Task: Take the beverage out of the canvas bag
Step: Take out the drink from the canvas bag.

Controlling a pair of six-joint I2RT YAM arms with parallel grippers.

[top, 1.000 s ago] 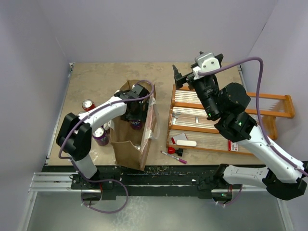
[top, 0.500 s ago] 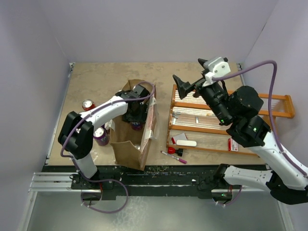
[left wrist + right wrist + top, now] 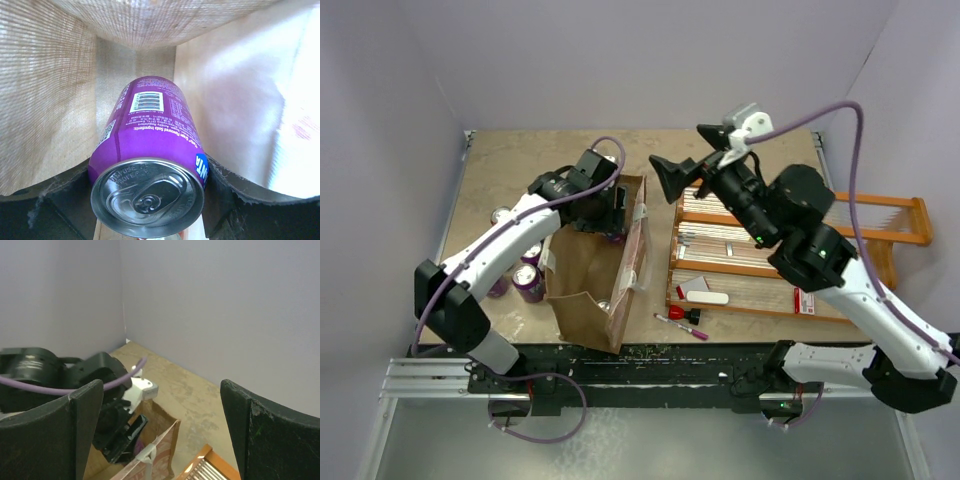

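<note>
the left gripper (image 3: 604,212) sits at the far end of the mouth of the canvas bag (image 3: 582,285), its jaws closed on a purple beverage can (image 3: 148,125). in the left wrist view the can's silver top faces the camera, the fingers (image 3: 55,200) press its two sides, and woven bag walls surround it on the left, far and right sides, so the can is inside the upper part of the bag. the bag stands upright left of the counter's centre, nearer the near edge than the far edge, mouth open upward. a white loop handle (image 3: 639,243) lies along its right wall. the right gripper (image 3: 672,181) hangs in the air above the gap between the bag and the orange wooden rack (image 3: 760,268), which lies on the right half of the counter. its jaws are wide apart and hold nothing, and the right wrist view shows both fingers (image 3: 272,432) with wall, counter, the left gripper and parts of the bag and rack in view between them. a red-topped can (image 3: 502,215) and a loose purple can (image 3: 530,284) stand near the left edge, the purple one just beside the bag's left wall. a pink pen (image 3: 685,327) lies near the near edge, between bag and rack.
</note>
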